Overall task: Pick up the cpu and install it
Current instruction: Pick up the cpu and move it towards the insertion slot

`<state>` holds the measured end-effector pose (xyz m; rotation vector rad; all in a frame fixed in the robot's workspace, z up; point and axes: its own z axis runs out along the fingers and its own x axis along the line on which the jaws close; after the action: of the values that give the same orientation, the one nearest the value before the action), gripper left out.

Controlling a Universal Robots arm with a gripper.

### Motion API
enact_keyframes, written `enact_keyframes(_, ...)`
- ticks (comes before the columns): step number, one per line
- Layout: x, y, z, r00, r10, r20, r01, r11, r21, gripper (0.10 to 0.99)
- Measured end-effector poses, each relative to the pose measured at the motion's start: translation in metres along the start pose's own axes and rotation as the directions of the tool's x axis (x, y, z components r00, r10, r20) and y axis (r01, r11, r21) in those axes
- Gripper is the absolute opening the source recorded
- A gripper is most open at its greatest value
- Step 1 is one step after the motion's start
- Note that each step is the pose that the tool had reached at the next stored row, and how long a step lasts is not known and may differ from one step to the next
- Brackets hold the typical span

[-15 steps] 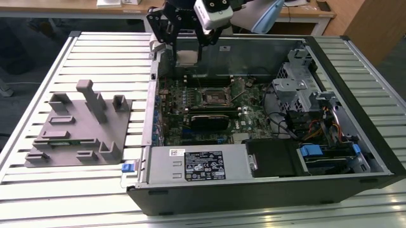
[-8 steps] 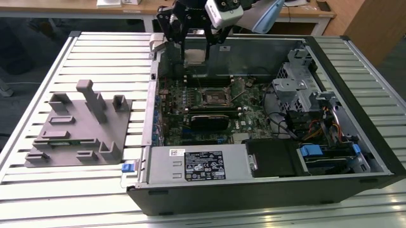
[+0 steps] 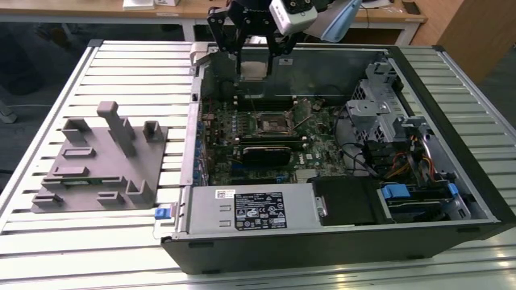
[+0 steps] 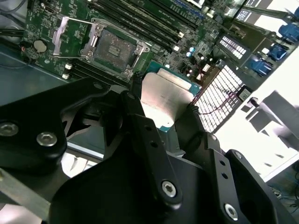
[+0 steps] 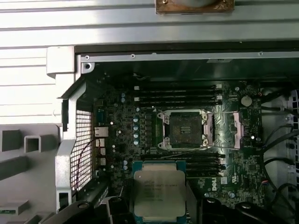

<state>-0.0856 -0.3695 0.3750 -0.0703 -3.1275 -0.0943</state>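
The cpu (image 3: 254, 69), a thin square chip with a pale silvery top, hangs in the air over the far end of the open computer case. My gripper (image 3: 254, 59) is shut on it, one dark finger on each of two opposite edges. Both wrist views show the held cpu (image 4: 163, 95) (image 5: 159, 191) between the fingers (image 4: 135, 91). Below on the green motherboard lies the dark square socket (image 3: 272, 124) (image 4: 112, 46) (image 5: 184, 128). Its metal frame is swung open and its cavity is bare. The chip hovers off to one side of the socket, above the memory slots.
The black case (image 3: 419, 78) has tall walls all round. A metal drive cage (image 3: 379, 109) and orange cables fill the exterior view's right side, and a power supply (image 3: 250, 208) sits at the near end. A grey plastic fixture (image 3: 96, 163) stands on the slatted table at the left.
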Motion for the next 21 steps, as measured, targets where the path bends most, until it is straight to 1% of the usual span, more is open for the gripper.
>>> enact_keyframes(12, -0.0107, 0.0084, 0.0022, 1.0, 0.0, 0.0, 0.0, 1.0, 0.0, 0.533)
enact_keyframes(17, -0.0155, 0.0138, 0.0036, 1.0, 0.0, 0.0, 0.0, 1.0, 0.0, 0.533)
enact_keyframes(21, -0.0238, 0.0155, 0.004, 1.0, 0.0, 0.0, 0.0, 1.0, 0.0, 0.533)
